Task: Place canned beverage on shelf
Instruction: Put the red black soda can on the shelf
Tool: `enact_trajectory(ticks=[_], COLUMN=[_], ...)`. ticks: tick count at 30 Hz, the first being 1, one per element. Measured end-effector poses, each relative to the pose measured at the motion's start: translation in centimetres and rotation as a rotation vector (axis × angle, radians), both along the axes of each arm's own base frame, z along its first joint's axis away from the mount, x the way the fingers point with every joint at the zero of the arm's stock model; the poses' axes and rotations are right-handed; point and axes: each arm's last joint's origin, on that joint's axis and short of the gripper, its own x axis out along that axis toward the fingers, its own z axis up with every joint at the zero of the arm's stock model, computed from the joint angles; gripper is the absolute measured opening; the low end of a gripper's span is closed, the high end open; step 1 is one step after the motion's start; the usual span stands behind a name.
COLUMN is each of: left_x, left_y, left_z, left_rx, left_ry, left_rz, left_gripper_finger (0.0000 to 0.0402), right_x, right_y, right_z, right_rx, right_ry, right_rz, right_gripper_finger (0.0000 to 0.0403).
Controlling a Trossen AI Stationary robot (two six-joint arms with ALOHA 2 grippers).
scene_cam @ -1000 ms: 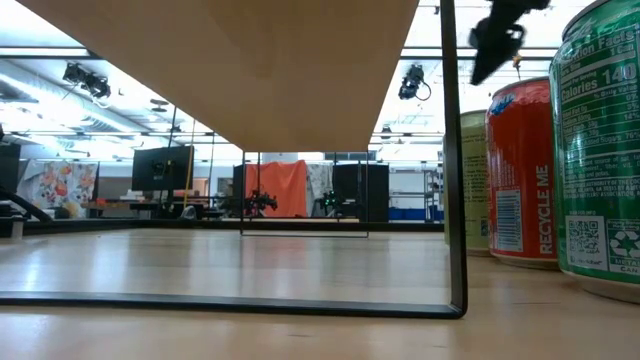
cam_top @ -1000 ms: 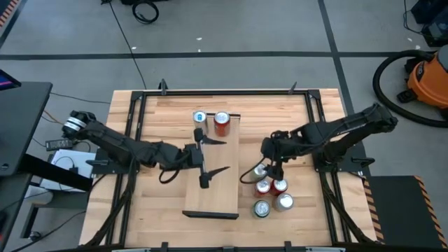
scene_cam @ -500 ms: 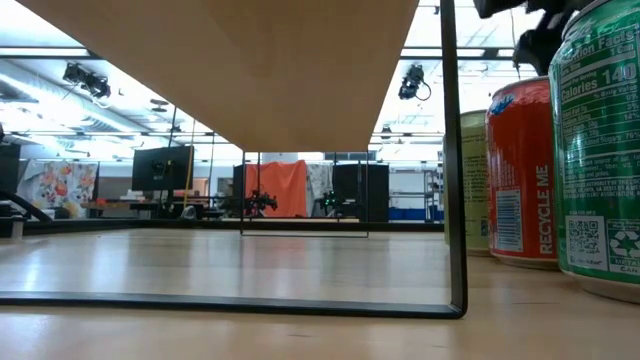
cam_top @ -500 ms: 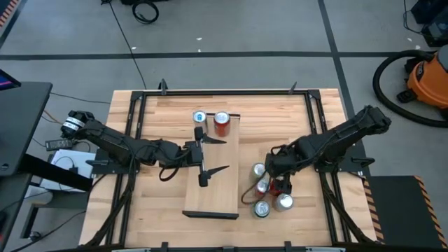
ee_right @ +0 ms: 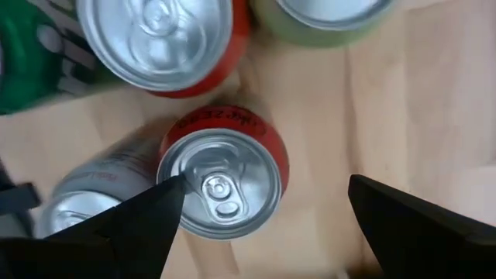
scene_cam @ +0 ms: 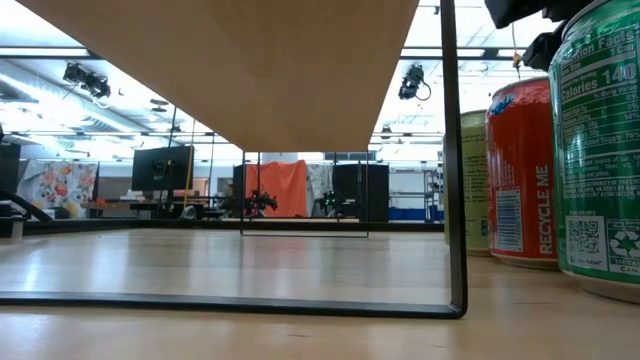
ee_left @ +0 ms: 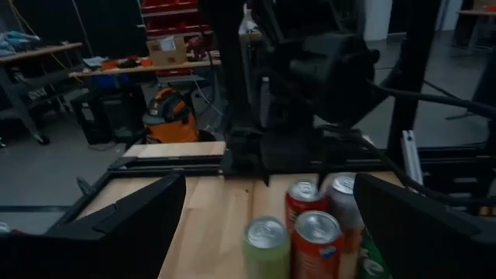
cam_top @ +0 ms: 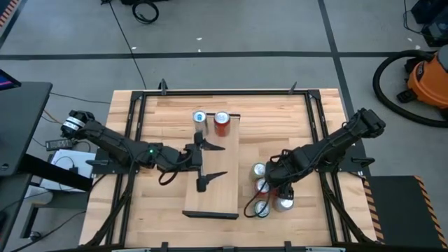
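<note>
A red can (ee_right: 223, 180) stands upright on the surface (cam_top: 322, 224), straight under the right pincer (cam_top: 277, 190), whose fingers (ee_right: 124, 229) are spread apart on either side of it without touching. It sits in a cluster with another red can (ee_right: 167, 43), a silver can (ee_right: 85, 203), a green can (ee_right: 31, 58) and a pale can (ee_right: 329, 15). Beside the cluster lies the shelf (cam_top: 213, 192). The left pincer (cam_top: 210, 161) hangs over it, fingers wide apart and empty. At the shelf's far end stand a red-sided can (cam_top: 222, 123) and a silver can (cam_top: 199, 117).
</note>
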Motion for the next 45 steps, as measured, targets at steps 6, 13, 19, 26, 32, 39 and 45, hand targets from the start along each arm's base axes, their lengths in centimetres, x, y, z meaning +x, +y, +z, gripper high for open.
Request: enact_trajectory(ticks=[6,13,19,26,32,39,45], left_x=[-0.4,-1.0,-1.4,-1.4,-1.4,-1.5,-1.7], left_y=[-1.1,-2.1,-2.8,-2.8,-2.7,-3.0,-3.3], left_z=[-0.1,-0.3,-0.3,-0.4,-0.6,-0.6,-0.6], left_rx=[-0.022,-0.021,-0.037,-0.052,-0.045,-0.056,-0.056], left_ry=[0.003,0.017,0.019,0.027,0.040,0.040,0.040], left_rz=[-0.006,0.036,0.052,0.055,0.059,0.049,0.041], left_gripper_finger=[0.0384,0.0384,0.0384,0.0384,0.0384,0.0384,0.0384], right_x=[0.1,0.3,1.1,1.1,0.4,0.7,1.8], right_y=[-1.8,-5.5,-8.4,-11.3,-10.9,-10.2,-9.5], right_z=[0.5,0.6,0.6,2.4,4.5,3.1,0.8], right_rx=[-0.066,-0.173,-0.193,-0.248,-0.178,-0.115,-0.099], right_ry=[-0.019,0.046,0.031,-0.005,-0.069,-0.015,0.094], right_rz=[-0.060,-0.169,-0.252,-0.189,0.215,0.311,0.435], right_gripper_finger=[0.0374,0.0374,0.0374,0.0374,0.0374,0.0374,0.0396])
